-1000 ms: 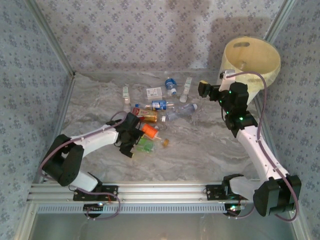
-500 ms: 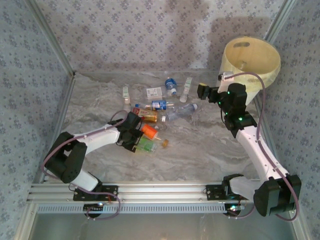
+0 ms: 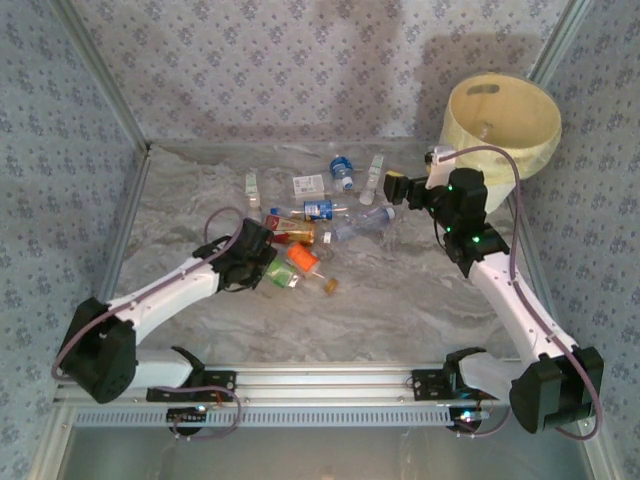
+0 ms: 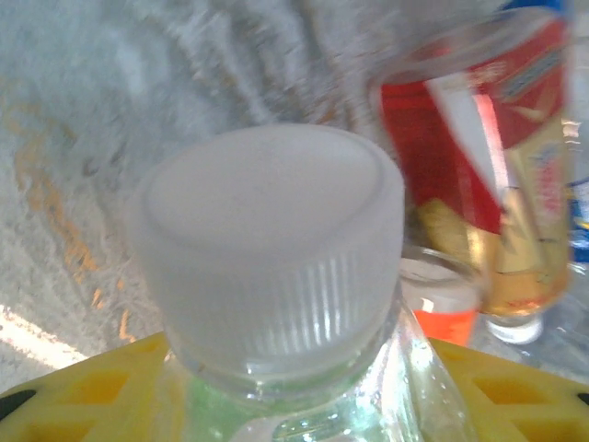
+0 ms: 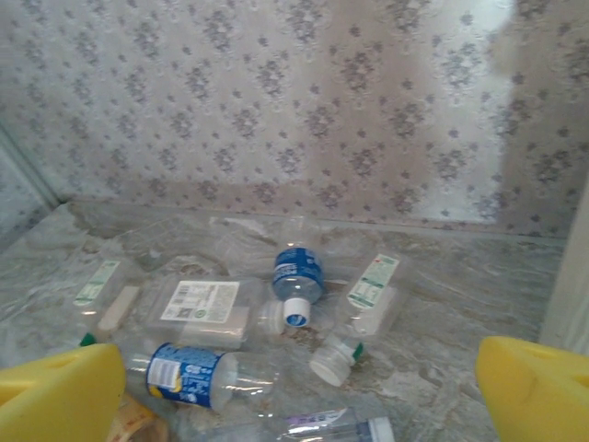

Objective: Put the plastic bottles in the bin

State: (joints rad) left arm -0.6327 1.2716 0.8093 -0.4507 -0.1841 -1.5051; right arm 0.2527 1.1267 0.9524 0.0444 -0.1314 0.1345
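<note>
My left gripper (image 3: 258, 264) is clamped on the shoulder of a green-labelled bottle (image 3: 284, 279), its white cap (image 4: 267, 239) poking out just ahead of the fingers, and I am already lifting it. My right gripper (image 5: 294, 396) hangs with jaws wide apart over the far bottles (image 5: 296, 276), not lined up to pick one; the bin (image 3: 500, 120) stands close behind it

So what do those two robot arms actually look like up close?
The left arm and right arm are white tubes with chunky black joints. Both end in blocky yellow fingers. Thin purplish cables loop alongside, and small green lights glow on the right arm.
</note>
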